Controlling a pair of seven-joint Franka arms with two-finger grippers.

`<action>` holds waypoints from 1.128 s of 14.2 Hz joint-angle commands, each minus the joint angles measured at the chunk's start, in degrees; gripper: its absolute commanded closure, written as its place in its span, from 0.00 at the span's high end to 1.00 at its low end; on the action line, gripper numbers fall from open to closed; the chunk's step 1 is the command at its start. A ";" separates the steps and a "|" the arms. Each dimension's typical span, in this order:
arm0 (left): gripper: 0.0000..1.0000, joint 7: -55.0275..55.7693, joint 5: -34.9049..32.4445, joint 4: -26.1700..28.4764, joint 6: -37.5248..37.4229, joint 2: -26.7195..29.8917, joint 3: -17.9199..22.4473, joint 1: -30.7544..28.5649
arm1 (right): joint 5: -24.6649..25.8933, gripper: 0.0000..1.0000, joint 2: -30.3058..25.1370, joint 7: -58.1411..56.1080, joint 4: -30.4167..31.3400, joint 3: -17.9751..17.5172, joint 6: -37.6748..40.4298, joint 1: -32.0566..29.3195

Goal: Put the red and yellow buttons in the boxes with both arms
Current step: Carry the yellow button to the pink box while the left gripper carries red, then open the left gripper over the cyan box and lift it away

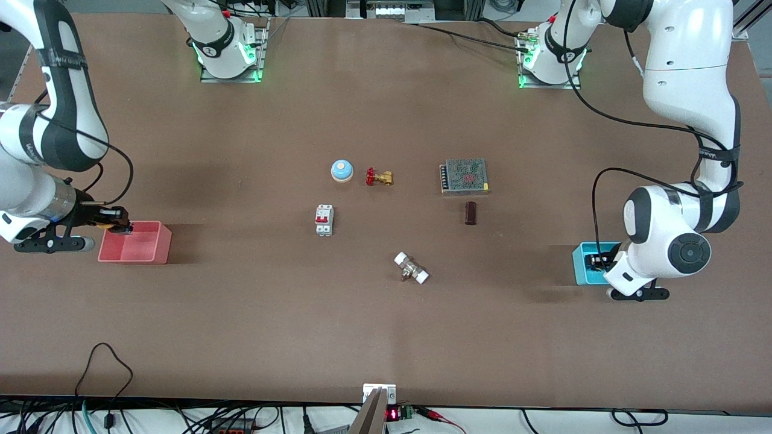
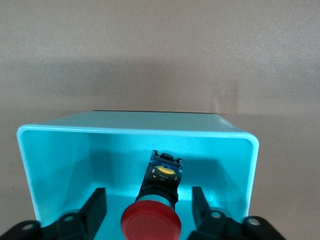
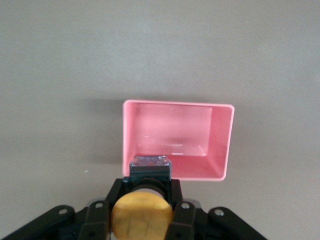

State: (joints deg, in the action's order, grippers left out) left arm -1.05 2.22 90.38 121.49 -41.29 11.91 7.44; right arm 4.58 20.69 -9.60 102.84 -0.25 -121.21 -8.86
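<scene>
My left gripper [image 1: 600,261] hangs low in the cyan box [image 1: 582,263] at the left arm's end of the table. In the left wrist view its fingers [image 2: 96,207] stand wide open on either side of the red button [image 2: 151,223], which sits in the cyan box [image 2: 135,129] apart from both fingers. My right gripper [image 1: 119,220] is shut on the yellow button [image 3: 141,215] and holds it at the edge of the pink box [image 1: 136,250] toward the right arm's end. The pink box [image 3: 220,145] shows empty in the right wrist view.
In the table's middle lie a blue bell [image 1: 341,170], a brass valve with a red handle [image 1: 379,177], a metal mesh power unit [image 1: 464,176], a dark cylinder [image 1: 470,213], a white breaker switch [image 1: 324,220] and a white-ended fitting [image 1: 411,268].
</scene>
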 commanded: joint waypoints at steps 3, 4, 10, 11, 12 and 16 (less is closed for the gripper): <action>1.00 -1.59 0.24 -1.69 -2.83 5.50 -0.04 -0.06 | -0.10 0.09 5.85 -2.09 -1.24 -0.19 -6.49 -1.16; 1.00 -1.50 0.24 -3.00 -4.41 7.09 -0.13 0.03 | -0.10 0.09 6.81 -2.17 -1.24 -0.19 -6.93 -1.16; 1.00 -1.14 -0.02 -16.09 -16.62 12.90 -1.27 1.87 | -0.01 0.09 9.55 -2.96 -0.71 -0.19 -9.66 -1.07; 1.00 -1.06 -0.54 -16.81 -18.73 14.30 -1.27 2.49 | 0.08 0.09 9.98 -3.05 -0.63 -0.19 -10.36 -1.07; 1.00 -1.58 -1.25 -16.73 -22.93 17.53 -1.01 2.75 | 0.08 0.09 10.16 -2.97 -0.19 -0.19 -10.88 -1.07; 1.00 -2.20 -1.07 -7.61 -29.30 26.77 -1.89 2.67 | 0.08 0.10 11.04 -3.05 0.69 -0.19 -12.82 -1.34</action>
State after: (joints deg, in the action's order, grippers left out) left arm -1.56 2.08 75.10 91.85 -20.28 10.68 10.35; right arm 4.60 31.61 -11.61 103.01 -0.17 -132.97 -9.62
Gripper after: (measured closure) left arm 0.000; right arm 0.595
